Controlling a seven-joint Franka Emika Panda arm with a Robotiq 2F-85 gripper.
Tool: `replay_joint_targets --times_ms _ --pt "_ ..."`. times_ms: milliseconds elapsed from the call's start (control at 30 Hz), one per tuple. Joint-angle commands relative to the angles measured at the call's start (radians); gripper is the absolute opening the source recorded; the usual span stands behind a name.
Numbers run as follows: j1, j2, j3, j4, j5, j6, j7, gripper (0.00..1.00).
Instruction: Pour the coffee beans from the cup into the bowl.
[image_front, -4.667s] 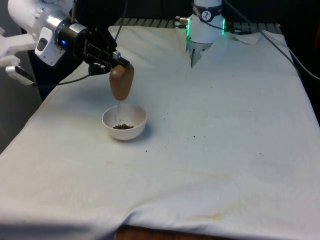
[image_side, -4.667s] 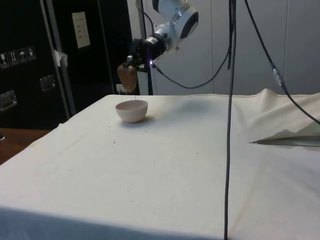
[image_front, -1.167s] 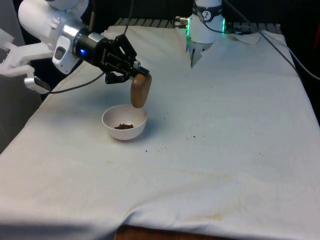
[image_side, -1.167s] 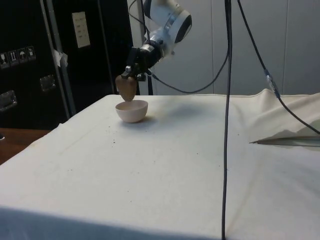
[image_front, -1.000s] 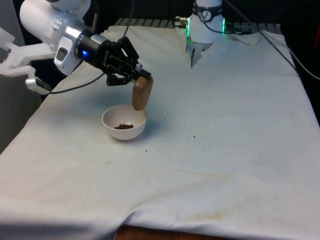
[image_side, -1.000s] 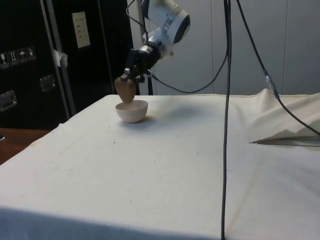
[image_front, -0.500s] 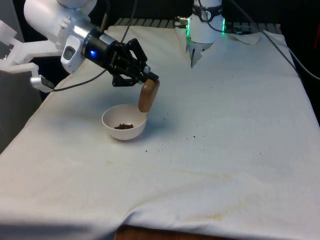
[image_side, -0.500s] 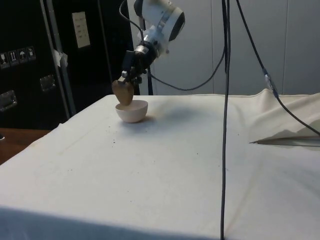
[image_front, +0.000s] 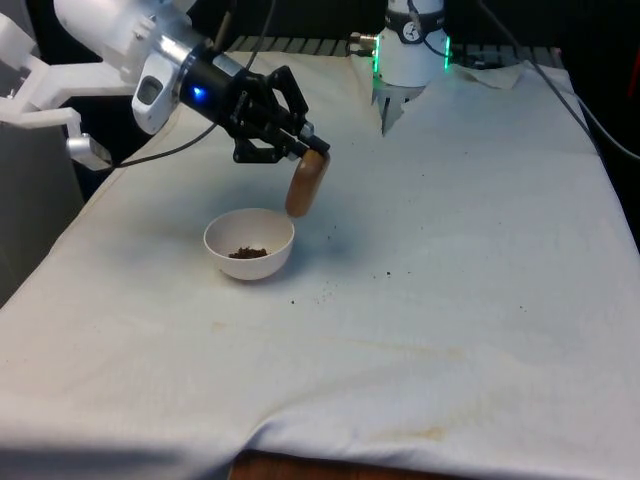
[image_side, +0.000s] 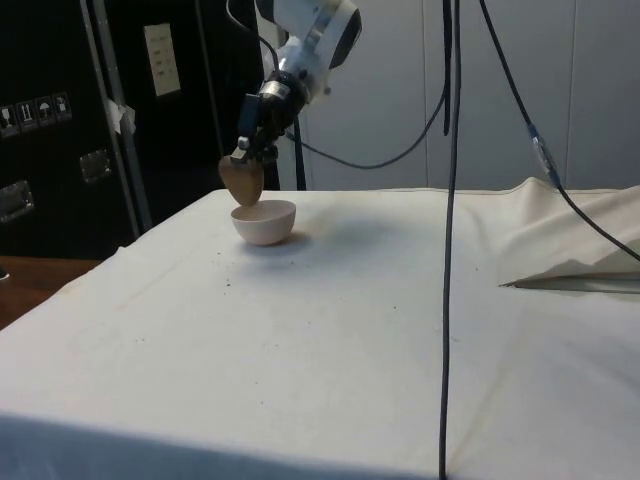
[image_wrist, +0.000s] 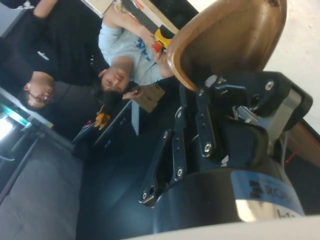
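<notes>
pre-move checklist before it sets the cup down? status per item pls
1. Grip on the brown cup: ok, the gripper clamps its rim.
2. Beans in the white bowl: ok, a dark pile lies at the bottom.
3. Cup emptied: ok, its inside looks empty.
4. Cup free of the bowl: ok, it hangs mouth-down, tilted, beyond the rim on the front view's right.
5. Spillage: not ok, stray beans on the white cloth.
6. Set-down spot: ok, bare cloth on the front view's right of the bowl.
</notes>
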Motion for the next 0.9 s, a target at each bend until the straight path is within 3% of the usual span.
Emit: replay_joint_targets --times_ms 0,33,67,267,300,333,567,600,633,833,867 --pt "0.02 -0.014 -0.011 -0.017 -0.009 0.025 -0.001 0.03" --pt "0.005 -0.006 0.0 -0.001 -0.011 0.006 0.0 0.03" --pt "0.025 -0.019 -0.011 -0.018 -0.019 0.03 -0.002 0.03" --pt "0.039 -0.034 -0.011 -0.019 -0.049 0.051 -0.001 0.03" --pt "0.022 -0.024 0.0 -0.003 -0.047 0.028 0.0 0.03" --pt "0.044 -0.038 -0.011 -0.02 -0.058 0.057 -0.001 0.03" --pt "0.061 -0.052 -0.008 -0.02 -0.096 0.088 0.0 0.03" --pt "0.042 -0.042 0.003 -0.004 -0.091 0.063 0.0 0.03" --pt "0.061 -0.052 -0.008 -0.02 -0.096 0.088 0.0 0.03" --pt "0.08 -0.066 -0.006 -0.02 -0.136 0.118 0.001 0.03" --pt "0.063 -0.058 0.005 -0.004 -0.136 0.097 0.0 0.03"
